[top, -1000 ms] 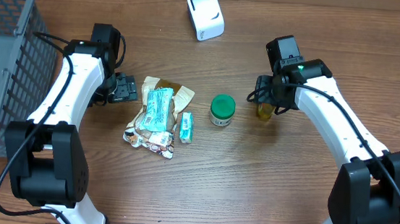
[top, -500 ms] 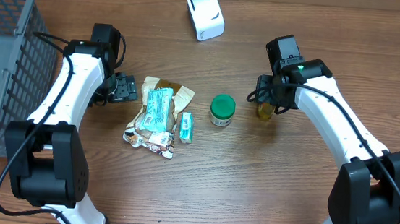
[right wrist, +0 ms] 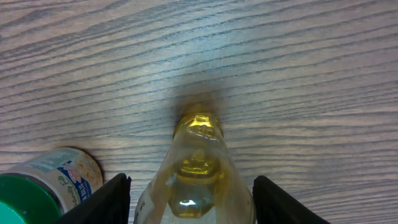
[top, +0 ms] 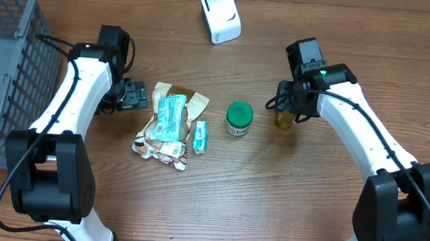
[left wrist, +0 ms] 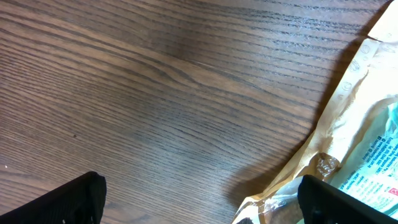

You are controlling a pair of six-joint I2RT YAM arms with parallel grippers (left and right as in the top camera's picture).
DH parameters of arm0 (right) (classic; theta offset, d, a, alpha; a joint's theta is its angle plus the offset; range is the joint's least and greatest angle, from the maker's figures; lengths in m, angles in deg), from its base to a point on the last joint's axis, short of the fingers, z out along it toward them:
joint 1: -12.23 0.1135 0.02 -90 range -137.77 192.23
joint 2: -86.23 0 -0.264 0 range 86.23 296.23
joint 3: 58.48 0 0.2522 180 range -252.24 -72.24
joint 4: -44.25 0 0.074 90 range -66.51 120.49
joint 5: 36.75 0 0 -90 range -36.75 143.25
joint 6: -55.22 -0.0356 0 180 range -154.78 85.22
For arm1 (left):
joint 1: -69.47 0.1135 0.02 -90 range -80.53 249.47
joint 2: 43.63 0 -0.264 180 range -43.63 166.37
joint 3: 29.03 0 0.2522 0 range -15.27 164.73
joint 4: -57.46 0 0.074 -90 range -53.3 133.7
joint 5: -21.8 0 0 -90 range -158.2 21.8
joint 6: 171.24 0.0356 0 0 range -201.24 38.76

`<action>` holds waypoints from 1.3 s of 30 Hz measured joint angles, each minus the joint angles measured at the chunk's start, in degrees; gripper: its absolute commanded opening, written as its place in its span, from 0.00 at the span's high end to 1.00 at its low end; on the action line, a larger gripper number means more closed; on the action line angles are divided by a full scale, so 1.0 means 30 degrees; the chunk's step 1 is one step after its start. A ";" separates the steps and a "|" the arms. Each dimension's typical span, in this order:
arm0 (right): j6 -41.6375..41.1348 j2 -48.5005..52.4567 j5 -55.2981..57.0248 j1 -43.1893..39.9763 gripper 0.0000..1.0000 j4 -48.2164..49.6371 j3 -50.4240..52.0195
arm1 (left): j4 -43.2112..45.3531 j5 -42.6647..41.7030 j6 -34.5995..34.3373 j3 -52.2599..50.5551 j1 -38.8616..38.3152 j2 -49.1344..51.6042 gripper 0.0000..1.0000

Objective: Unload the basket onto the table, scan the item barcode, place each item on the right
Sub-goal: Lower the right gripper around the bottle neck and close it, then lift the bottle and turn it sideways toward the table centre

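From overhead the right arm's wrist is covering most of the bottle, and only a yellowish sliver is showing below it, just right of the green-lidded jar. In the right wrist view the bottle's lower part is running off the bottom edge, and its clear body is blurring into the wood. No barcode is showing anywhere on it. The right gripper is straddling the bottle, its jaws standing partly apart with a dark finger close on each side. I cannot tell whether the pads are pressing the plastic or just clearing it. The left gripper is gaping fully – only its two fingertips are poking into the frame's lower corners – and it is holding nothing, hanging over bare table beside the packets. The white scanner is standing well apart, at the far edge.
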 measured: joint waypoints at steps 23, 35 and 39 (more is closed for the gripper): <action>0.0029 -0.0459 -0.0036 0.0000 0.55 -0.0386 0.0000 | 0.0000 0.0000 0.0000 0.0000 0.0000 0.0000 0.00; -0.0015 -0.0466 -0.0066 -0.0058 0.73 -0.0510 0.0000 | 0.0000 -0.0007 0.0000 0.0000 0.0000 0.0000 0.01; -0.0015 -0.0670 -0.0911 -0.0721 0.75 -0.0503 0.0015 | 0.0007 -0.0007 0.0000 0.0000 0.0000 0.0000 0.01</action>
